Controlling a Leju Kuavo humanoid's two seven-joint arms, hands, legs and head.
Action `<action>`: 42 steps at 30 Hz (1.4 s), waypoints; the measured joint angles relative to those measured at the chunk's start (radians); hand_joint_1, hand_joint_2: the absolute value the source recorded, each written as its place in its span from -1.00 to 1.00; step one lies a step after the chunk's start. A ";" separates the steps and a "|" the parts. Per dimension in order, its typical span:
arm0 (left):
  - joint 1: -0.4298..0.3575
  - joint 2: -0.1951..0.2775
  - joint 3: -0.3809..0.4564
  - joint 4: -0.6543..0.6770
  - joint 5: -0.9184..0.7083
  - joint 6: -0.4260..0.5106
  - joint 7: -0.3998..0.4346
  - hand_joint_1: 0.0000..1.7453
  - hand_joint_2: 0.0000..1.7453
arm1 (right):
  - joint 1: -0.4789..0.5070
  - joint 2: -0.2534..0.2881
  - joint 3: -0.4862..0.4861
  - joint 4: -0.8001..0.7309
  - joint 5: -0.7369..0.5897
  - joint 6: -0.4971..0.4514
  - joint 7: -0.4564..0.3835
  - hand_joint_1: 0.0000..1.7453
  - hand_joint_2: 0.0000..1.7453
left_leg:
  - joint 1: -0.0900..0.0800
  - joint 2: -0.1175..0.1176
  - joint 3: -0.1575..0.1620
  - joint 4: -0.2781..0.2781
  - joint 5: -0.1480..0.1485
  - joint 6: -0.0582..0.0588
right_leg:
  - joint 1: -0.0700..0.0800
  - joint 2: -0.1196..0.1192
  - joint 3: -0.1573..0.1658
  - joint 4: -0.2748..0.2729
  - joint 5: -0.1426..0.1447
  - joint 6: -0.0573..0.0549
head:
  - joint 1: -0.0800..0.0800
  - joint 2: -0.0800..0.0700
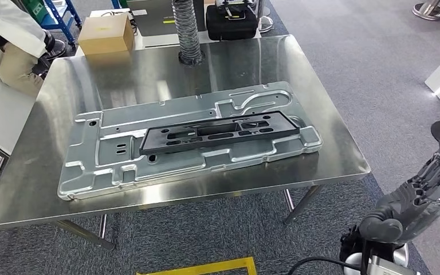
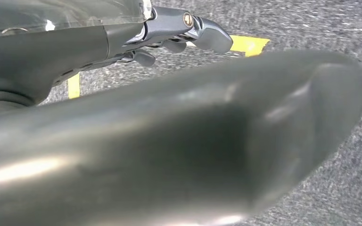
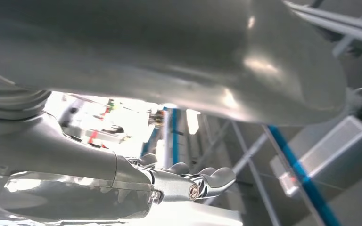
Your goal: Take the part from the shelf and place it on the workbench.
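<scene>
Right hand (image 1: 412, 200) is raised empty, fingers loosely apart — black part (image 1: 220, 133) lies on the workbench (image 1: 332, 123).

Ribbed hose (image 1: 189, 31) behind part (image 1: 220, 133) on workbench (image 1: 332, 123)

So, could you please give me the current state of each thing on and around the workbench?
Black part: lying flat on the silver panel, released.
Silver panel: flat on the workbench.
Right hand: off the workbench, holding nothing, fingers apart.
Left hand: over the floor, holding nothing, fingers apart.
Cardboard box: closed, behind the workbench.
Black case: closed.
</scene>
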 joint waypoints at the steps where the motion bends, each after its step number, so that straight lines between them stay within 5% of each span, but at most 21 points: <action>1: 0.000 0.000 0.002 0.000 0.000 0.000 0.000 -1.00 -1.00 | 0.012 0.001 -0.006 0.000 -0.004 0.000 0.000 -1.00 -1.00 | 0.000 0.000 -0.016 0.062 -0.035 -0.002 | 0.002 0.000 -0.010 0.001 0.006 -0.001 | 0.000 0.000; 3: 0.000 0.000 0.007 0.000 0.000 0.001 0.000 -1.00 -1.00 | 0.033 0.004 -0.022 0.001 -0.006 0.000 0.000 -1.00 -1.00 | 0.000 0.000 0.000 0.093 -0.052 0.000 | 0.006 -0.001 -0.031 0.006 0.019 -0.001 | 0.000 0.000; 7: -0.002 0.003 0.011 -0.001 -0.005 0.005 0.000 -1.00 -1.00 | 0.060 0.010 -0.056 0.002 -0.010 0.000 0.000 -1.00 -1.00 | -0.008 0.000 0.179 -0.162 0.018 0.022 | 0.011 0.000 -0.053 0.015 0.039 0.009 | 0.001 0.000; 11: -0.002 0.005 0.011 -0.001 -0.012 0.004 0.000 -1.00 -1.00 | 0.086 0.014 -0.086 0.007 -0.010 0.000 -0.001 -1.00 -1.00 | -0.015 0.001 0.191 -0.207 0.043 0.042 | 0.007 0.000 -0.056 0.014 0.055 0.033 | -0.001 0.000; 13: -0.002 0.005 0.011 -0.001 -0.013 0.001 0.000 -1.00 -1.00 | 0.101 0.016 -0.101 0.009 -0.009 0.000 -0.001 -1.00 -1.00 | -0.010 0.006 0.177 -0.214 0.065 0.053 | 0.004 0.003 -0.075 0.054 0.010 0.045 | 0.002 0.000; 16: -0.001 0.005 0.011 -0.001 -0.017 -0.002 -0.001 -1.00 -1.00 | 0.122 0.018 -0.125 0.015 -0.011 0.000 -0.001 -1.00 -1.00 | -0.009 0.010 0.142 -0.215 0.093 0.060 | -0.003 0.004 -0.134 0.240 -0.129 0.061 | 0.008 0.000; 17: 0.000 0.005 0.011 -0.001 -0.018 -0.003 -0.001 -1.00 -1.00 | 0.129 0.020 -0.131 0.018 -0.013 0.000 -0.001 -1.00 -1.00 | -0.009 0.010 0.130 -0.213 0.101 0.058 | -0.005 0.004 -0.141 0.289 -0.148 0.065 | 0.008 0.000; 19: 0.001 0.004 0.011 -0.001 -0.018 -0.004 -0.002 -1.00 -1.00 | 0.138 0.021 -0.142 0.024 -0.022 0.000 -0.001 -1.00 -1.00 | -0.008 0.011 0.108 -0.208 0.115 0.054 | -0.010 0.004 -0.101 0.277 -0.125 0.069 | 0.008 0.000; 22: 0.001 0.002 0.011 -0.001 -0.020 -0.005 -0.007 -1.00 -1.00 | 0.146 0.024 -0.156 0.035 -0.064 0.010 0.005 -1.00 -1.00 | -0.008 0.011 0.082 -0.193 0.128 0.041 | -0.011 0.005 0.047 0.067 -0.074 0.064 | 0.007 0.000; 24: 0.001 0.001 0.011 -0.001 -0.023 -0.006 -0.010 -1.00 -1.00 | 0.156 0.027 -0.170 0.048 -0.105 0.036 0.015 -1.00 -1.00 | -0.010 0.010 0.074 -0.186 0.137 0.030 | -0.006 0.006 0.083 0.001 -0.074 0.052 | 0.008 0.000; 27: 0.004 0.000 0.011 -0.001 -0.026 -0.007 -0.012 -1.00 -1.00 | 0.176 0.039 -0.198 0.084 -0.120 0.095 0.040 -1.00 -1.00 | -0.007 0.008 0.066 -0.177 0.135 0.011 | -0.006 0.005 0.068 -0.005 -0.057 0.027 | 0.009 0.000; 29: 0.006 -0.001 0.011 -0.001 -0.027 -0.007 -0.012 -1.00 -1.00 | 0.184 0.053 -0.217 0.118 -0.105 0.127 0.052 -1.00 -1.00 | -0.003 0.008 0.041 -0.111 0.066 0.002 | -0.007 0.002 0.051 -0.009 -0.039 0.012 | 0.006 0.000; 31: 0.007 -0.004 0.011 -0.001 -0.027 -0.006 -0.012 -1.00 -1.00 | 0.186 0.069 -0.242 0.164 -0.084 0.158 0.063 -1.00 -1.00 | -0.003 0.007 0.004 0.018 -0.028 -0.004 | -0.002 0.000 0.028 -0.008 -0.021 0.005 | 0.003 0.000; 33: 0.007 -0.006 0.011 -0.001 -0.028 -0.004 -0.012 -1.00 -1.00 | 0.185 0.086 -0.275 0.230 -0.063 0.190 0.069 -1.00 -1.00 | -0.003 0.007 -0.001 0.100 -0.053 -0.005 | 0.003 0.000 0.002 -0.005 -0.002 0.004 | 0.003 0.000; 35: 0.007 -0.006 0.011 -0.001 -0.029 -0.003 -0.012 -1.00 -1.00 | 0.176 0.101 -0.312 0.307 -0.046 0.222 0.069 -1.00 -1.00 | -0.004 0.007 0.065 0.039 -0.006 0.002 | 0.007 0.000 -0.022 0.000 0.013 0.006 | 0.003 0.000; 38: 0.003 -0.006 0.011 -0.001 -0.031 -0.002 -0.012 -1.00 -1.00 | 0.143 0.119 -0.377 0.465 0.001 0.255 0.062 -1.00 -1.00 | -0.012 0.006 0.203 -0.167 0.025 0.023 | 0.010 0.000 -0.043 0.009 0.032 0.015 | 0.004 0.000; 42: 0.002 -0.007 0.011 -0.001 -0.039 -0.005 -0.015 -1.00 -1.00 | 0.087 0.128 -0.469 0.731 0.068 0.232 0.029 -1.00 -1.00 | -0.016 0.009 0.212 -0.221 0.038 0.049 | 0.008 -0.001 -0.052 0.008 0.050 0.040 | 0.003 0.000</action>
